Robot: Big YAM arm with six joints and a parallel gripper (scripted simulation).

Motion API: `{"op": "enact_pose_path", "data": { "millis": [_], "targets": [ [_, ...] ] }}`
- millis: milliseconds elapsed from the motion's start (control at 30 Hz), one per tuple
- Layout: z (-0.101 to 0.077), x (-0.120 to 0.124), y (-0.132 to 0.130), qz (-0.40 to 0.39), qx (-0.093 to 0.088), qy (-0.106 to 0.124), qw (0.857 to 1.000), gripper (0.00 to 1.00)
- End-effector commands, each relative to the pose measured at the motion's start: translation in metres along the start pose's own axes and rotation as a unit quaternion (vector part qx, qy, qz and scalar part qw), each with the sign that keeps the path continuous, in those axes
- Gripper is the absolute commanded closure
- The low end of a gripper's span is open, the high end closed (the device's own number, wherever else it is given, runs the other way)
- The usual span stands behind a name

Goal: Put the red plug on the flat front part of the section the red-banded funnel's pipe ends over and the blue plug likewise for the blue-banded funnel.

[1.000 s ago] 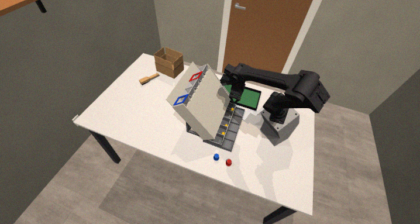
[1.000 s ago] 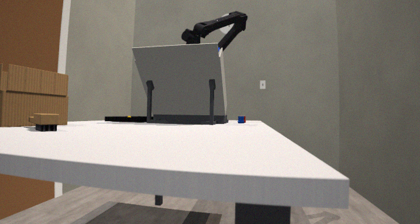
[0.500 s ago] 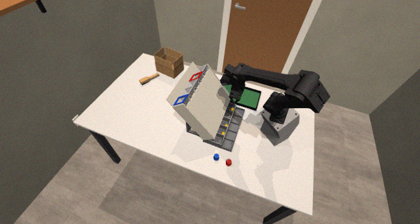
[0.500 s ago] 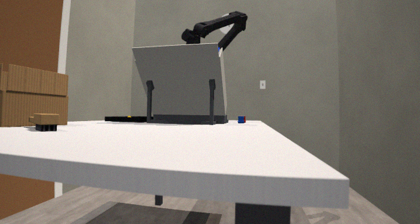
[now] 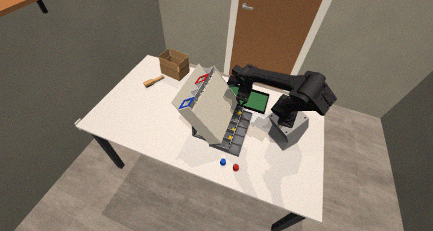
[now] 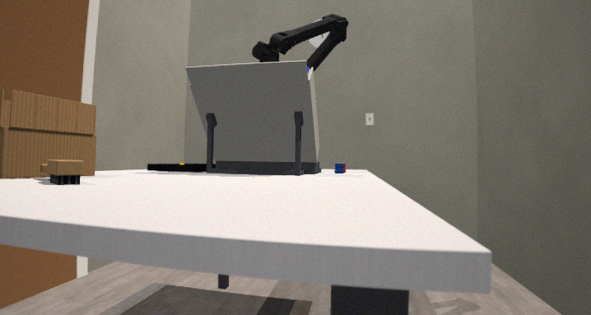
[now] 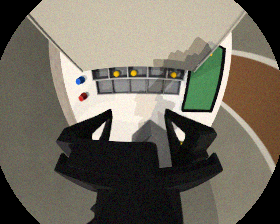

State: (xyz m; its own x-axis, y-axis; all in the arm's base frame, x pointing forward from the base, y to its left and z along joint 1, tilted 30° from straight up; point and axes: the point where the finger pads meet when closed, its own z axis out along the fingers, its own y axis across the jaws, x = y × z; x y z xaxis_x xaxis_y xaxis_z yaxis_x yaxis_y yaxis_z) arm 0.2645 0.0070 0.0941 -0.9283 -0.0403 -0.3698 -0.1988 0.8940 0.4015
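Observation:
The slanted beige cover [image 5: 208,108] [image 6: 252,106] carries a red-banded funnel [image 5: 201,78] and a blue-banded funnel [image 5: 186,102] on its top. Below its front lies the dark grey row of sections [image 5: 242,139] [image 7: 134,87]. Three yellow marbles [image 5: 239,111] [image 5: 233,128] [image 5: 230,137] lie in its rear parts; the wrist view shows them too [image 7: 115,72] [image 7: 132,72] [image 7: 173,75]. The blue plug [image 5: 222,161] [image 7: 80,80] and the red plug [image 5: 235,167] [image 7: 83,96] stand on the table near its front edge. My gripper [image 5: 241,102] [image 7: 138,112] is open and empty, high up, in line with the middle of the sections.
A cardboard box [image 5: 173,63] [image 6: 45,135] and a wooden brush [image 5: 153,80] [image 6: 63,169] lie at the far left corner. The arm's base [image 5: 287,126] stands right of the sections. In the exterior view the cover hides the gripper.

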Motion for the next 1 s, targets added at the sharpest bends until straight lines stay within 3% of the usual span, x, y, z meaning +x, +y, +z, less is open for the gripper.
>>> {"op": "enact_pose_path", "data": {
  "millis": [0, 333, 967],
  "targets": [
    [0.021, 0.006, -0.035, 0.003, -0.012, 0.012, 1.000, 0.20],
    [0.074, 0.017, -0.120, 0.001, -0.068, 0.019, 0.997, 0.20],
    [0.097, 0.021, -0.159, 0.000, -0.091, 0.023, 0.996, 0.20]
  ]
}}
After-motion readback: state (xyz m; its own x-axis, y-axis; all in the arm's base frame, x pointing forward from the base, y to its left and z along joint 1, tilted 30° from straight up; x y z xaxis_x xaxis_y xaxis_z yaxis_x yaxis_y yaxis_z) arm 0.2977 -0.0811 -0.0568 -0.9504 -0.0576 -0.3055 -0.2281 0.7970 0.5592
